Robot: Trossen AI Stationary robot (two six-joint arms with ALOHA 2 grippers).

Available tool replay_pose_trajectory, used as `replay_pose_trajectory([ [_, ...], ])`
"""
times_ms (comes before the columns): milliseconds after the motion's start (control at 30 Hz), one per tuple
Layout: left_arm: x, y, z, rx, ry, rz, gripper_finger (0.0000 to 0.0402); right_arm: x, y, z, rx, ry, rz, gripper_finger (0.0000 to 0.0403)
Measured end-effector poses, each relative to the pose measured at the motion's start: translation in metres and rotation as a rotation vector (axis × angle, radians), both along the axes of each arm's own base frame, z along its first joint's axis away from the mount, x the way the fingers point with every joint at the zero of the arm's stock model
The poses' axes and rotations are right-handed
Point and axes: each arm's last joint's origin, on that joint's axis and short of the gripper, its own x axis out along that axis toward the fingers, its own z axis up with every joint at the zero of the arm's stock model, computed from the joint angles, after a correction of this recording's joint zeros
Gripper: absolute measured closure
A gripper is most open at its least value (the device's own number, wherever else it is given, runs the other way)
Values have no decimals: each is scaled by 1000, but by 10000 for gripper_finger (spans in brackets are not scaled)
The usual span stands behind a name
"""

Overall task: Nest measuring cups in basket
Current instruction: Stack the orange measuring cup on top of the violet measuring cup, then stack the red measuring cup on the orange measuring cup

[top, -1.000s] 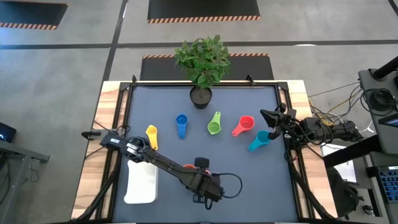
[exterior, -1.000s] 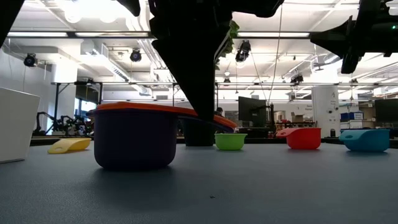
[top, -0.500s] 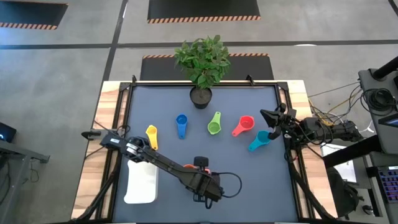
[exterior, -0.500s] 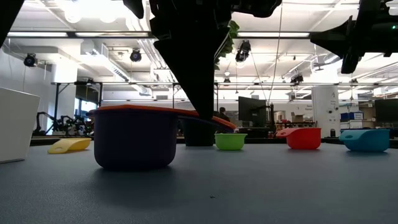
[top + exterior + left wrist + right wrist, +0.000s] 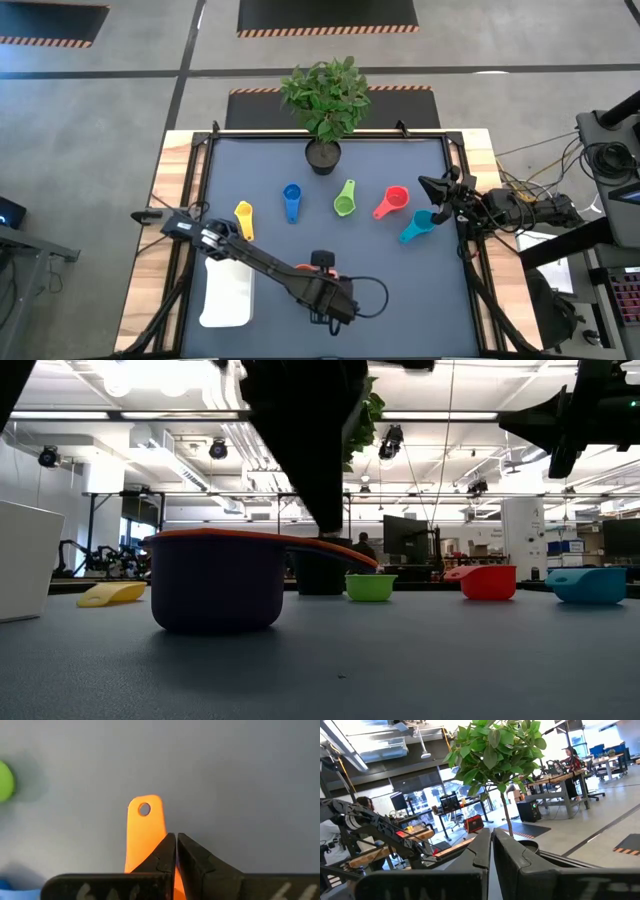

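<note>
— Grey worktop (image 5: 400, 290), plant pot (image 5: 323, 155) at the far edge. Spot of the orange cup (image 5: 250, 536)?
— Tucked inside the purple cup (image 5: 215, 595), near the front, close to the white basket (image 5: 226, 295).
— Left claw (image 5: 176, 836)?
— Pinched tight, tips down on the orange handle.
— Right claw (image 5: 491, 832)?
— Pinched tight too, up by the right edge, near the teal cup (image 5: 417, 225).
— Other cups?
— Yellow cup (image 5: 243, 213), blue cup (image 5: 291, 193), green cup (image 5: 345, 198), red-pink cup (image 5: 393, 200), all mid-worktop, none in the basket.

Small plastic yellow (image 5: 244, 219), blue (image 5: 292, 198), green (image 5: 345, 199), red-pink (image 5: 392, 201) and teal scoop cups (image 5: 417, 225) lie in a row. An orange cup (image 5: 262, 537) sits nested in a purple one (image 5: 214, 591) at 6 o'clock. The shallow white rectangular plastic basket (image 5: 226, 296) lies at 8 o'clock.
</note>
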Motion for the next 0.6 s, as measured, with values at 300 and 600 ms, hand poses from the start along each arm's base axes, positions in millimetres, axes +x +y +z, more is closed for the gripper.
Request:
replay_pose_trajectory([
  [300, -20, -7, 72, 71, -205, -248, 402, 0, 0, 0, 9, -4, 4, 394],
  [600, -57, 6, 88, 55, -405, -368, 402, 1, 2, 0, -15, 3, 54, 394],
])
